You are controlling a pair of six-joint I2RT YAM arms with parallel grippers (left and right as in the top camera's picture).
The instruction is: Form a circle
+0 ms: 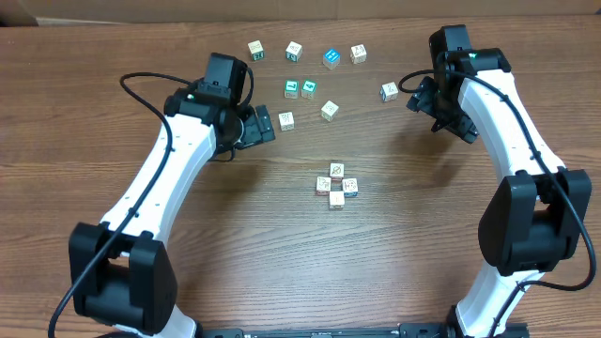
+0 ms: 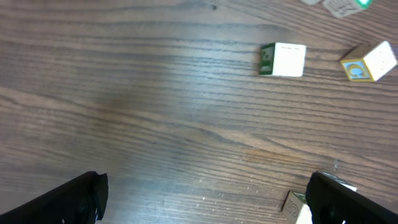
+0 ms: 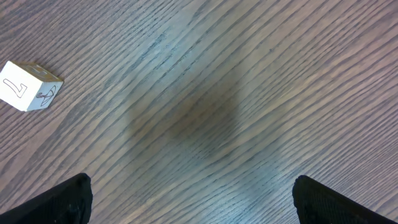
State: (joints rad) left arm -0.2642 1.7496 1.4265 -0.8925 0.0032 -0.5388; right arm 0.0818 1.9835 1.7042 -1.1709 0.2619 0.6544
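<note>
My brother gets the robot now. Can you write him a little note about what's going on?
Left gripper: open, empty, over the table.
Right gripper: open, empty.
Circle: four small cubes in a tight ring, mid-table.
Loose cubes: nine, on the far side, apart from the ring.
Done: the circle looks formed.
Left: probably nothing; just check the ring.

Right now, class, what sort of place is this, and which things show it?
Probably a robot lab bench: left arm and right arm mounted at a wood-grain table, loose printed cubes, and a ring of four cubes.
</note>
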